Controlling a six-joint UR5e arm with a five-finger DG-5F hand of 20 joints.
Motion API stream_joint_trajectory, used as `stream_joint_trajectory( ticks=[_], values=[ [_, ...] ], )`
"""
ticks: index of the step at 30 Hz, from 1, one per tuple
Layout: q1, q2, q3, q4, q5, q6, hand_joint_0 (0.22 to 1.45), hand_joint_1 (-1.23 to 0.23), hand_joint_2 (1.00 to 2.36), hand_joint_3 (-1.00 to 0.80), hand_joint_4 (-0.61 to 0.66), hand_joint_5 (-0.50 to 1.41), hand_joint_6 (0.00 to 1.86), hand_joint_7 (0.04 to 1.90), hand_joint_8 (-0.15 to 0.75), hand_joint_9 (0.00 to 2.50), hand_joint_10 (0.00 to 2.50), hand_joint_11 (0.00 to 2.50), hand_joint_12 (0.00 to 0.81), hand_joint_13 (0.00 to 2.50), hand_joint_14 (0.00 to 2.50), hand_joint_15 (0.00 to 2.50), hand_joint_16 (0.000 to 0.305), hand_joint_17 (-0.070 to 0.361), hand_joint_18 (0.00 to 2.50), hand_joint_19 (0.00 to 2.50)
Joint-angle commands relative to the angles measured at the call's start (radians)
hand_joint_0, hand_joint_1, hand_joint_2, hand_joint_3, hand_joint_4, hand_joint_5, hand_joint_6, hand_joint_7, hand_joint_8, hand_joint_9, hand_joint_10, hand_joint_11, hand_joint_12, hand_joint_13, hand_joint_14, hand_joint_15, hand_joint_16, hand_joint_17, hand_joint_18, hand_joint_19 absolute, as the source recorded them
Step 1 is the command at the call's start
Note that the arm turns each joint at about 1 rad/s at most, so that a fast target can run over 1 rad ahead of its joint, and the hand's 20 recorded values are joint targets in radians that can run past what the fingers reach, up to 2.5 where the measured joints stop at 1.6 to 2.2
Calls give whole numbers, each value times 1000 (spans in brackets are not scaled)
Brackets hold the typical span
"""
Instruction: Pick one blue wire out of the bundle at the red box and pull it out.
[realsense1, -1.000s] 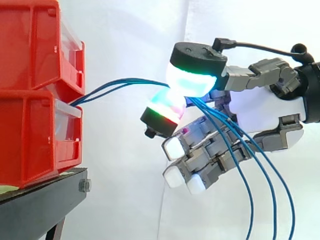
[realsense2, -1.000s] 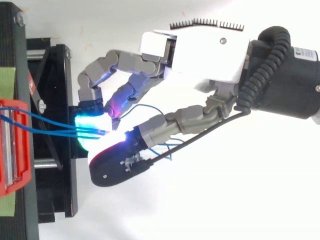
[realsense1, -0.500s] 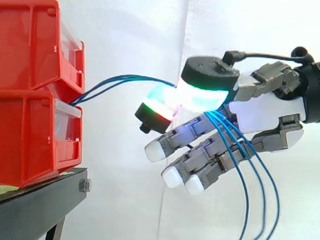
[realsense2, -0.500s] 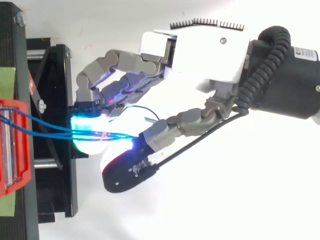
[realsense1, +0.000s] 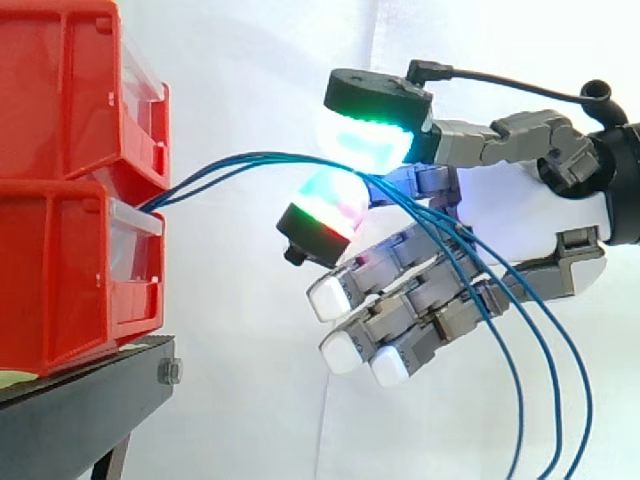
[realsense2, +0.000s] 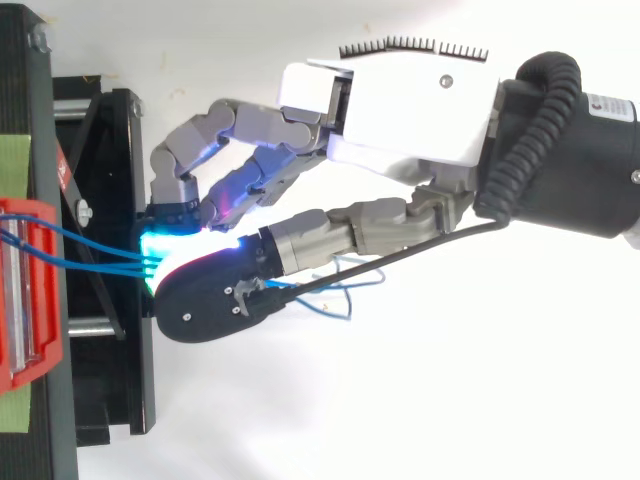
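Two red bins are stacked at the left of the side view, the upper bin (realsense1: 60, 90) resting on the lower bin (realsense1: 60, 270), both carried by a black stand (realsense1: 90, 400) before a white curtain (realsense1: 250, 60). The blue wires (realsense1: 250, 160) leave the stack at the open front of the lower bin, just under the lip of the upper one. They run together to the right in a shallow upward arc, clear of the stand and unsupported until they reach the hand (realsense1: 540, 220). From above, the strands (realsense2: 100, 262) lie side by side from the red bin (realsense2: 15, 210) across the stand (realsense2: 110, 150) to the glowing pads. The hand (realsense2: 410, 90) reaches in from the right, level with the gap between the bins and well apart from them. Its thumb pad (realsense1: 365, 145), glowing cyan and green, sits above a finger pad (realsense1: 325, 200) glowing cyan and red. The two are drawn close together with the wires passing between them, so the hand is closed in a pinch on the bundle. Whether every strand is clamped or only some cannot be told. The other fingers (realsense1: 327, 297) are half curled below the pinch, white-tipped and holding nothing. Behind the pinch, three strands fan out, drape across those fingers and hang in loose curves toward the lower right edge of the side view.
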Motion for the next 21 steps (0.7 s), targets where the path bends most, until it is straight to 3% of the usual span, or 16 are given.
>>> stream_joint_trajectory(
  ticks=[1, 4, 11, 16, 21],
  values=[
    [-1, 0, 0, 0, 0, 0, 568, -713, 1015, -200, -99, -156, 891, 1102, 257, 848, 11, 439, 389, 680, 16, 442, 49, 109, 608, 482],
    [1, 0, 2, 0, 0, 0, 589, -784, 1019, -172, -128, -172, 916, 1038, 244, 813, 12, 433, 377, 677, 18, 441, 46, 104, 608, 468],
    [-1, 0, 2, 0, 0, 0, 693, -910, 1014, -295, -400, -182, 906, 1100, 173, 743, 7, 263, 361, 665, 14, 361, 45, 102, 652, 398],
    [-1, 0, 3, 0, 0, 0, 787, -914, 1001, -488, -353, -204, 880, 1157, 158, 663, 5, 183, 347, 613, 12, 318, 45, 102, 659, 351],
    [-1, 0, 5, -2, 0, 0, 792, -911, 1000, -500, -358, -202, 866, 1120, 152, 632, 7, 175, 347, 584, 11, 293, 45, 101, 660, 326]
  ],
)
